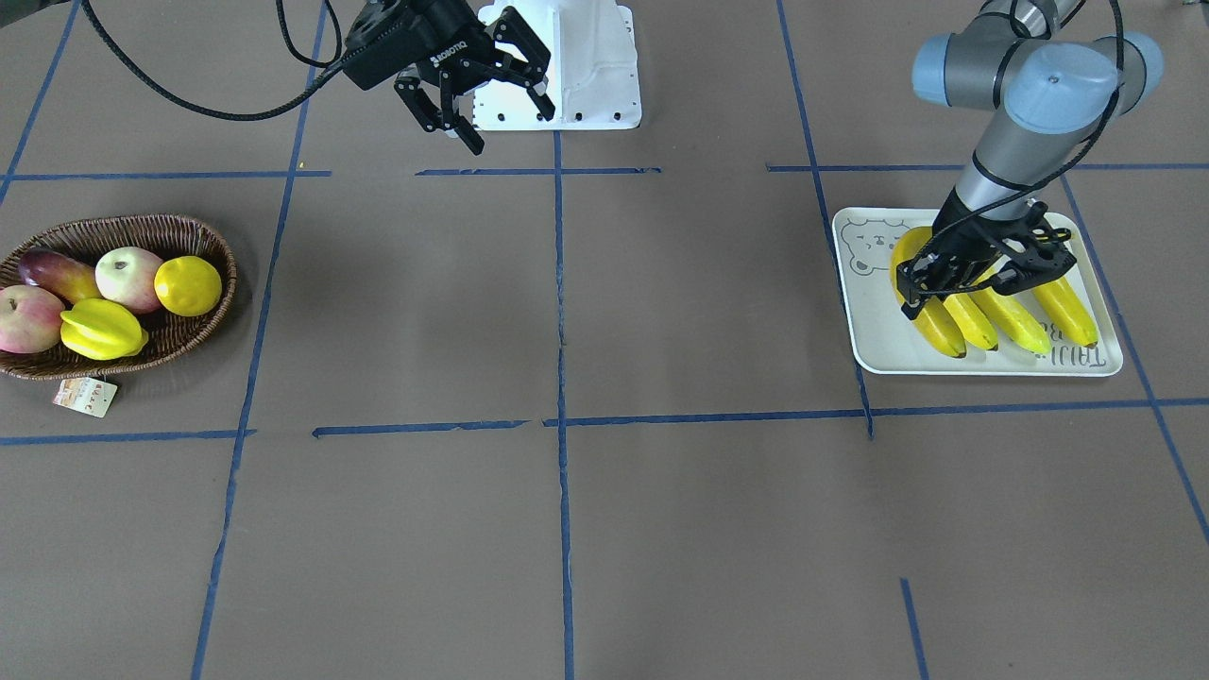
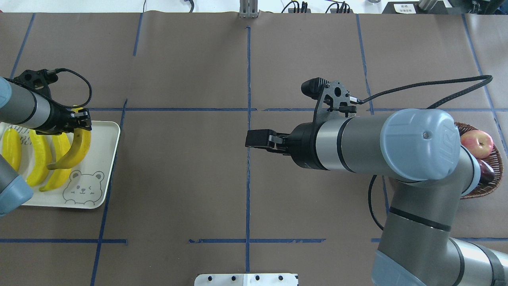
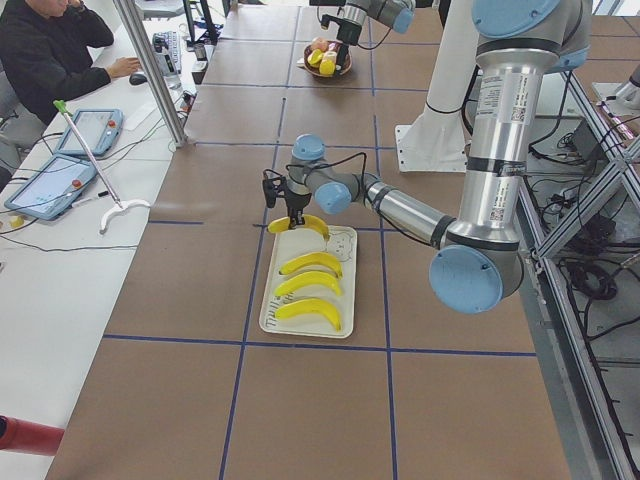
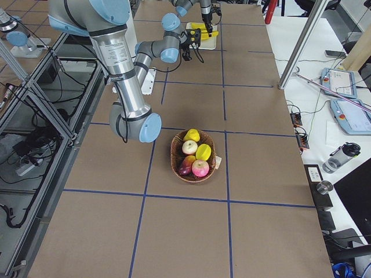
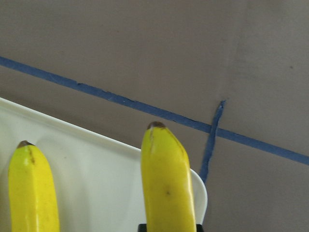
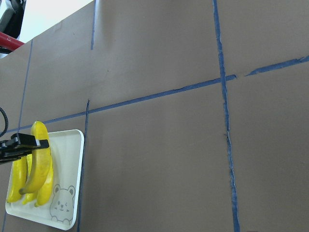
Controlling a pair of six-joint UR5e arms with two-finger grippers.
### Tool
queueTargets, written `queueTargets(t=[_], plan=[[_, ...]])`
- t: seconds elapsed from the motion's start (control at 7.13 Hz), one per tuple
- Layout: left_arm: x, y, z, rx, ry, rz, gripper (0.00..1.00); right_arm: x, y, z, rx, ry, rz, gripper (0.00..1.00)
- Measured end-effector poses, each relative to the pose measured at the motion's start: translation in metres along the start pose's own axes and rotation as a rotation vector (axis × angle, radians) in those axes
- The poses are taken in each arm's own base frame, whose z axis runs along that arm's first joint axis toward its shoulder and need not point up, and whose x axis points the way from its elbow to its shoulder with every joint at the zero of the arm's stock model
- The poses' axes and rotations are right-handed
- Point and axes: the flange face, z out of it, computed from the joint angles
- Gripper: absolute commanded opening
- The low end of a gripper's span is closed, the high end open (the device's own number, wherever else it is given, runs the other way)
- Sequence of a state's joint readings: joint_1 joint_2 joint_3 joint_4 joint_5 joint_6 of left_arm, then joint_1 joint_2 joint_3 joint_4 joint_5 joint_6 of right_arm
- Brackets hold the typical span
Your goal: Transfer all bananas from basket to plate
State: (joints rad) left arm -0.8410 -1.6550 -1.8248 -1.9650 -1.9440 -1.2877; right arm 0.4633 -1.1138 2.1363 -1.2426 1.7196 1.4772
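Observation:
My left gripper (image 2: 80, 121) is shut on the upper end of a yellow banana (image 2: 75, 147) and holds it over the bear-face side of the off-white plate (image 2: 107, 159). Three bananas (image 2: 39, 159) lie side by side on the plate. In the front view the gripper (image 1: 982, 269) is above the row, with the held banana (image 1: 930, 321) leftmost on the plate (image 1: 878, 331). The left wrist view shows the held banana (image 5: 166, 179) over the plate's corner (image 5: 96, 169). My right gripper (image 1: 505, 118) is open and empty near the robot base. No banana shows in the wicker basket (image 1: 142, 227).
The basket holds two apples (image 1: 127, 277), a ridged starfruit (image 1: 102, 329), a round yellow fruit (image 1: 188, 285) and a reddish mango-like fruit (image 1: 57, 274). A paper tag (image 1: 85, 397) lies by its front rim. Blue tape lines cross the brown table. The white robot base (image 1: 586, 66) is at the back.

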Motion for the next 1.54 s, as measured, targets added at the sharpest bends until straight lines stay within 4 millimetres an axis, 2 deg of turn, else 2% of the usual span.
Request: queueTargets(t=[0.42,0.56,0.7,0.84,1.26,1.4,1.54], plan=[[-0.01,0.002,0.017,-0.021,-0.033,-0.011,0.06,0.005,-0.002,-0.001,0.003,0.008,0.003,1.0],[-0.008,0.007,0.023,-0.032,-0.037,-0.005,0.1,0.006,-0.003,-0.002,0.003,0.008,0.003,1.0],[-0.004,0.015,0.029,-0.045,-0.04,0.007,0.35,0.006,-0.003,-0.003,0.004,0.008,0.003,1.0],[-0.001,0.023,0.034,-0.059,-0.044,0.02,0.99,0.008,-0.004,-0.003,0.004,0.01,0.004,1.0],[0.001,0.034,0.04,-0.073,-0.038,0.048,0.99,0.017,-0.011,-0.005,0.004,0.027,0.011,1.0],[0.005,0.035,0.032,-0.069,-0.018,0.055,1.0,0.023,-0.024,-0.01,0.0,0.049,0.017,1.0],[0.014,0.036,0.015,-0.069,0.012,0.063,0.99,0.032,-0.046,-0.02,-0.014,0.091,0.015,1.0]])
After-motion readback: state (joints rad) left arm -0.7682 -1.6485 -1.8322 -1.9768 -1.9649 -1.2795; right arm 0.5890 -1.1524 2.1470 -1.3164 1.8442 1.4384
